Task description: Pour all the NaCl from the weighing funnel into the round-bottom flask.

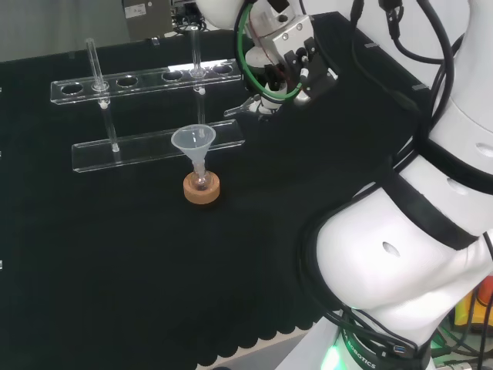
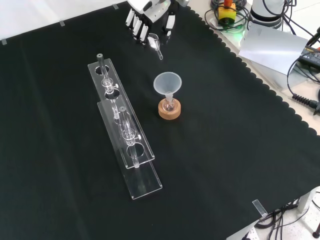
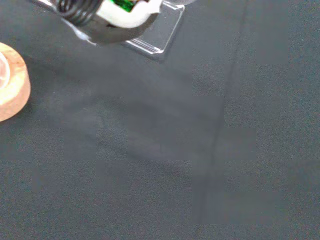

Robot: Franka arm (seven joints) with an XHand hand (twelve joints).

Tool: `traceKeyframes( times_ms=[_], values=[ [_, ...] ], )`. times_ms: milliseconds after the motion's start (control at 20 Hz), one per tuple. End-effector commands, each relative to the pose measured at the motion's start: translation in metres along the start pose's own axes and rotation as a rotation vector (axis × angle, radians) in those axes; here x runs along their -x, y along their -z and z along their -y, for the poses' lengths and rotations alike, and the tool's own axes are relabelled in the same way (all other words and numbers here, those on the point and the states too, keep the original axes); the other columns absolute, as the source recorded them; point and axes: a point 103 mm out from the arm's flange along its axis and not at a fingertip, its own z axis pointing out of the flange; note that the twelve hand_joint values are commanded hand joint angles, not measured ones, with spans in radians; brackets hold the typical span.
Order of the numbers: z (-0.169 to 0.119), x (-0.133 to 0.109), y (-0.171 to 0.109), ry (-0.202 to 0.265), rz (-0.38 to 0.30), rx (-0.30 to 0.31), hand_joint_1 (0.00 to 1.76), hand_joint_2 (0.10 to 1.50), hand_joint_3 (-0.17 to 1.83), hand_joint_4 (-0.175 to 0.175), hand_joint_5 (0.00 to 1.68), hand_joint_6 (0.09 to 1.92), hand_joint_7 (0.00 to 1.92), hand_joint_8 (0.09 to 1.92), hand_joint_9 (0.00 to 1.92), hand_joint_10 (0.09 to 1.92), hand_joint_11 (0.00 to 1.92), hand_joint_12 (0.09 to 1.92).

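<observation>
Holding clear weighing funnel (image 2: 155, 44), tilted

Even, diffuse overhead light; the black cloth (image 2: 210, 165) reads dark and matte with almost no cast shadows. Soft glare edges the clear rack (image 1: 154, 146) and the funnel (image 2: 167, 82). The white arm (image 1: 400, 254) is bright, nearly overexposed. In the wrist view, the hand (image 3: 117, 17) is blurred, and the cloth looks grey and hazy.
</observation>
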Motion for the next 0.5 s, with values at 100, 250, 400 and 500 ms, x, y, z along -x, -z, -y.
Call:
traceKeyframes(
  times_ms=[100,250,400,500],
  values=[
    [-0.008,-0.02,0.01,0.034,0.048,-0.022,1.07,0.83,0.47,0.175,1.11,0.88,0.74,0.62,1.02,0.38,0.69,1.17],
    [-0.011,-0.026,0.012,0.04,0.078,-0.035,1.07,0.82,0.47,0.175,1.11,0.88,0.73,0.62,1.02,0.38,0.69,1.17],
    [-0.013,-0.029,0.013,0.041,0.092,-0.046,1.07,0.82,0.47,0.175,1.11,0.88,0.73,0.62,1.02,0.38,0.69,1.17],
    [-0.014,-0.03,0.014,0.042,0.098,-0.054,1.07,0.82,0.47,0.175,1.11,0.88,0.73,0.62,1.02,0.38,0.68,1.17]
  ],
)
